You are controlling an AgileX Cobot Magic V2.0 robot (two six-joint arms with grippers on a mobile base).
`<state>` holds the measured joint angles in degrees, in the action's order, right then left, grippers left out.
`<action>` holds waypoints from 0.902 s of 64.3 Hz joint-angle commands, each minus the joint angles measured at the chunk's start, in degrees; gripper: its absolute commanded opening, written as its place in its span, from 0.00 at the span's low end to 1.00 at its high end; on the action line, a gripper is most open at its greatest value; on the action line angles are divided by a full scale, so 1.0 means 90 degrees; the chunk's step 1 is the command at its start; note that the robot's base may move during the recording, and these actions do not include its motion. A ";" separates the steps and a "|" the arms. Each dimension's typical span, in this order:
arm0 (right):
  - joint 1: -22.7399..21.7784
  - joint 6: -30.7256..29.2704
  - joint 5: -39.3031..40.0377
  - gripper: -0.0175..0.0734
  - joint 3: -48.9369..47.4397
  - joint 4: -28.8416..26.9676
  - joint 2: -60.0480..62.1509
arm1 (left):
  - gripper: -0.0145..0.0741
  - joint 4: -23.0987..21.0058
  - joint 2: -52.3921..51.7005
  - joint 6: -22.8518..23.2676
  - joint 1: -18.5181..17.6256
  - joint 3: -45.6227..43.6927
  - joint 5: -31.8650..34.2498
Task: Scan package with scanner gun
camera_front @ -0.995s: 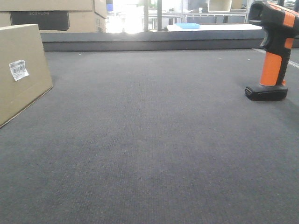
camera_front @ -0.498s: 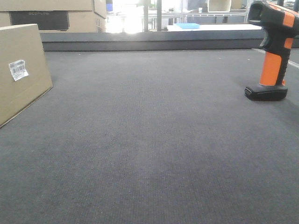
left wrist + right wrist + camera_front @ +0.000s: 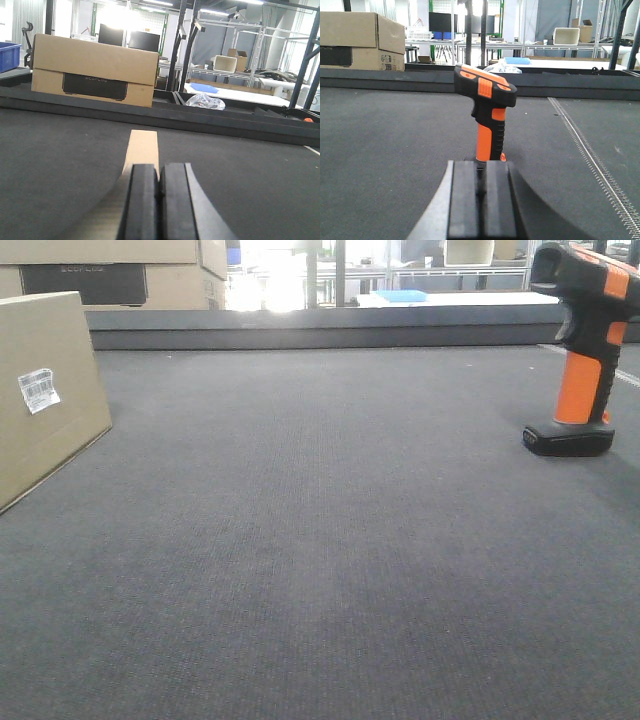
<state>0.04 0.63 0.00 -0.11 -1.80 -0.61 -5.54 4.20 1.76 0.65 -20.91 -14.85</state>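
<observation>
The package point(image 3: 45, 430) is a tan cardboard box with a white barcode label point(image 3: 38, 390), standing at the far left of the dark mat. The orange and black scanner gun point(image 3: 585, 350) stands upright on its base at the far right. Neither gripper shows in the front view. In the left wrist view my left gripper point(image 3: 160, 175) is shut and empty, with the package's tan top edge point(image 3: 142, 147) just beyond it. In the right wrist view my right gripper point(image 3: 482, 175) is shut and empty, with the scanner gun point(image 3: 487, 115) upright right behind it; contact cannot be told.
A black rail point(image 3: 320, 330) bounds the far edge of the mat. Stacked cardboard boxes point(image 3: 120, 275) stand behind it at the left and show in the left wrist view point(image 3: 95, 70). A white table with a blue item point(image 3: 400, 295) and shelving lie farther back.
</observation>
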 commanded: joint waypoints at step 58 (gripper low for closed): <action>-0.0064 -0.0070 0.0057 0.01 0.0012 0.0002 0.0068 | 0.04 -0.0052 -0.0032 0.0042 0.0037 0.0018 0.0098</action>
<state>-0.33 0.49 -0.74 0.00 -1.80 -0.22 -5.54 4.15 1.76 0.65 -20.91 -14.75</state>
